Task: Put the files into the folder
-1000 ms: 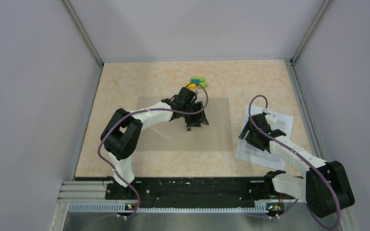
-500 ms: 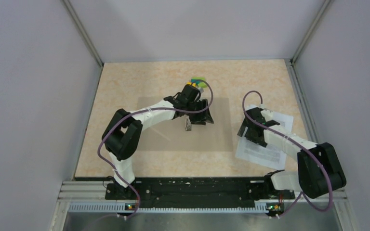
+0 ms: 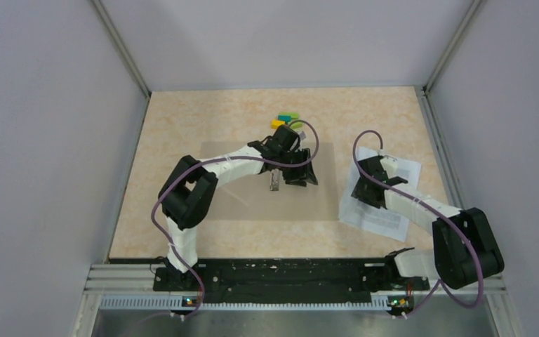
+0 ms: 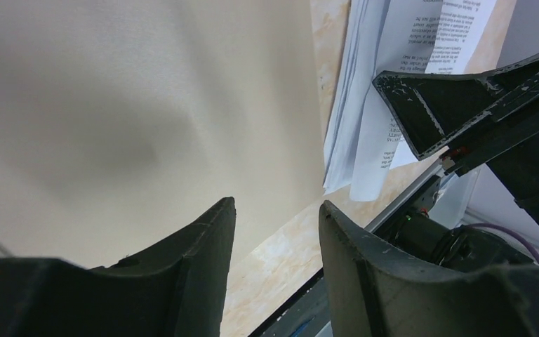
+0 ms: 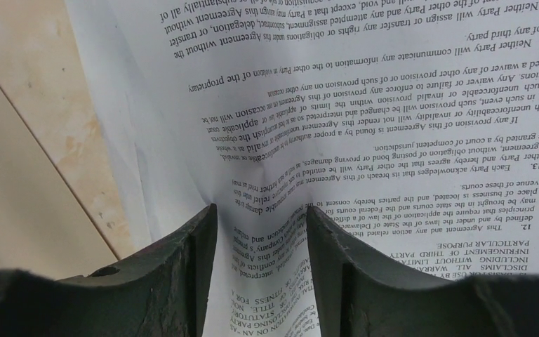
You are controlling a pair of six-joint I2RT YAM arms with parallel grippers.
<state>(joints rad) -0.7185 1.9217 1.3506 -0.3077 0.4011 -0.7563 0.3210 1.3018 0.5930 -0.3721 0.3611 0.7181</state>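
Note:
The tan folder point(image 3: 238, 189) lies flat and closed at the table's middle; it also fills the left wrist view point(image 4: 147, 105). My left gripper point(image 3: 303, 174) point(image 4: 277, 203) hangs over the folder's right part, jaws apart with nothing between them. The files point(image 3: 389, 210), white printed sheets, lie just right of the folder, their left edge at its right edge, and show in the left wrist view point(image 4: 365, 105). My right gripper point(image 3: 366, 191) point(image 5: 261, 207) presses on their left part. A ridge of paper point(image 5: 267, 281) is bunched up between its fingers.
Small yellow, blue and green blocks point(image 3: 285, 119) sit behind the folder. A small grey object point(image 3: 275, 182) lies on the folder beside my left gripper. Grey walls enclose the table on three sides. The black arm rail point(image 3: 281, 274) runs along the near edge.
My left gripper has moved right across the folder toward its right edge. My right gripper has shifted a little toward the far side, and the files have slid slightly left toward the folder.

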